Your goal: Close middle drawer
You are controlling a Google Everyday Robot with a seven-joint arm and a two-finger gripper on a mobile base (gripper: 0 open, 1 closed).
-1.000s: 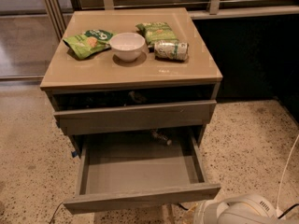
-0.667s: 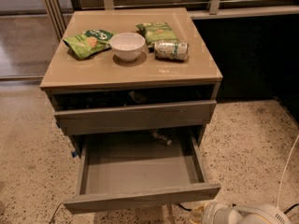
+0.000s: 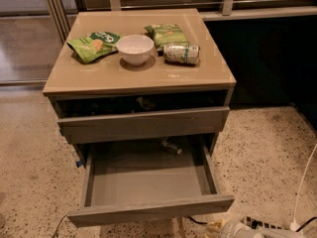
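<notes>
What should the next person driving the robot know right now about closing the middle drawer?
The gripper sits low at the bottom edge of the view, just right of the drawer front, and seems clear of it.
The middle drawer is pulled far out and has a small object at the back inside.
Done: nothing yet, since it is wide open.
Left: bring the gripper to the drawer front and push straight in until it sits flush, probably from the centre.
Mind the white cable on the floor to the right.

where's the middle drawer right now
The middle drawer is pulled far out at the lower centre of the camera view, below the top drawer. The gripper is only partly in view, at the bottom edge right of centre.
</notes>
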